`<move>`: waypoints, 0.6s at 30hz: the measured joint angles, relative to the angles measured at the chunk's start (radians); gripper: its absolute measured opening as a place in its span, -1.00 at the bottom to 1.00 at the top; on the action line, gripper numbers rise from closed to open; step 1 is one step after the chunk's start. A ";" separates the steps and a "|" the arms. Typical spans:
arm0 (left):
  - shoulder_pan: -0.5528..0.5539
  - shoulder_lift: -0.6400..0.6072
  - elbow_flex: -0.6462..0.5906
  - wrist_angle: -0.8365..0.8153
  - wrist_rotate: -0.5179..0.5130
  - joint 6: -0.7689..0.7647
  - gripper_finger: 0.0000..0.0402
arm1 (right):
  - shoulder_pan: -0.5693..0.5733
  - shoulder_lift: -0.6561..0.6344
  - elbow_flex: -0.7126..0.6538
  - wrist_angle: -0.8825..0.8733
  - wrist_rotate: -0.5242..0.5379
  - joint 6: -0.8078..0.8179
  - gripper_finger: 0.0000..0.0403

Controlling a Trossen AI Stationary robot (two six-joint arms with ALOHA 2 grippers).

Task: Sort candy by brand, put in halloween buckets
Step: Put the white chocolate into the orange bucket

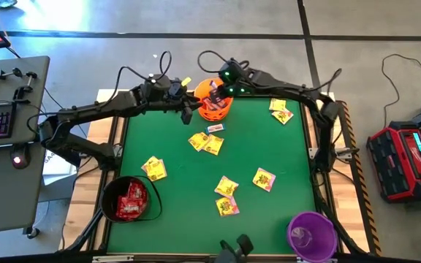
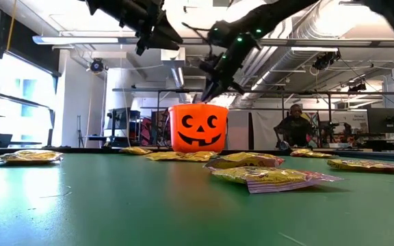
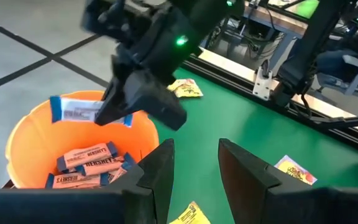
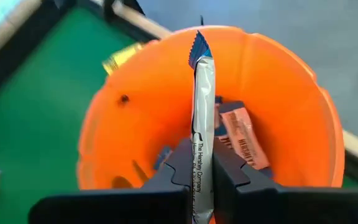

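Orange bucket (image 1: 214, 104) at table's far edge. Right gripper (image 4: 204, 169) above it, fingers clamped on white-w/-blue candy packet (image 4: 202, 118). Left gripper (image 3: 194, 163) just left, fingers apart, empty.

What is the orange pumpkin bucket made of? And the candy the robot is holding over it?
The orange bucket looks like smooth moulded plastic: even colour, soft shine, thin rim. The white candy, pinched by the right gripper, seems to be wrapped in thin glossy film or foil, with a zigzag-cut end.

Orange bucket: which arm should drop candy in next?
Right. Its claw is shut on a white-and-blue candy directly above the orange bucket; the left claw is open, empty, beside it.
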 joint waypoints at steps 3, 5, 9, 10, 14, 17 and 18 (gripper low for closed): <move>0.000 0.000 0.000 0.000 0.000 0.000 -0.43 | 0.001 0.082 0.148 -0.146 0.016 -0.086 -0.96; -0.002 0.000 0.000 -0.001 0.000 0.000 -0.43 | 0.001 0.135 0.229 -0.227 0.014 -0.127 -0.96; -0.002 0.000 0.000 -0.002 0.000 0.000 -0.43 | 0.000 0.221 0.321 -0.297 -0.001 -0.161 -0.96; -0.002 0.000 0.000 -0.002 0.000 0.000 -0.43 | 0.000 0.234 0.334 -0.304 -0.015 -0.161 -0.96; -0.002 0.000 0.000 -0.002 0.000 0.000 -0.43 | 0.000 0.273 0.346 -0.321 -0.029 -0.162 -0.96; -0.002 0.000 0.000 0.000 0.000 0.000 -0.43 | 0.000 0.289 0.345 -0.324 -0.022 -0.169 -0.92; -0.002 0.000 0.000 0.002 0.000 0.000 -0.43 | 0.000 0.289 0.345 -0.323 -0.020 -0.169 -0.90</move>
